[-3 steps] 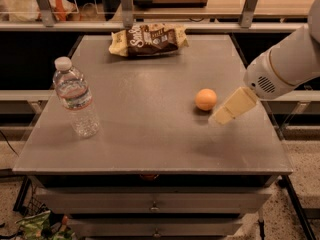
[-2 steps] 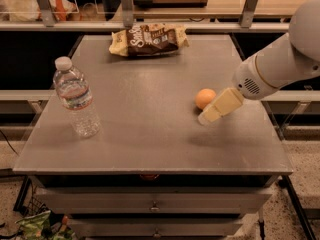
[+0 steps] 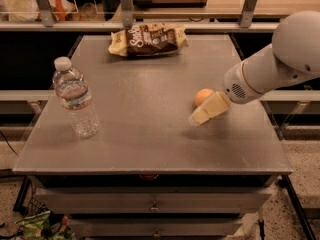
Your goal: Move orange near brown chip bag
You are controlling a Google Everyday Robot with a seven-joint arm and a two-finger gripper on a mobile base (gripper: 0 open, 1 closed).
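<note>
The orange (image 3: 201,95) lies on the right part of the table (image 3: 140,134), well apart from the brown chip bag (image 3: 149,38), which lies flat at the far edge. The gripper (image 3: 207,110) is held low at the orange's near side and partly covers it. Contact cannot be confirmed, and whether the gripper is wide or closed cannot be told. The orange appears to rest on the tabletop, unlifted. The task is judged to be at the approach stage. The grasp, the carry and the release beside the bag are left to be done. A water bottle (image 3: 75,98) stands at the left, off the likely path.
</note>
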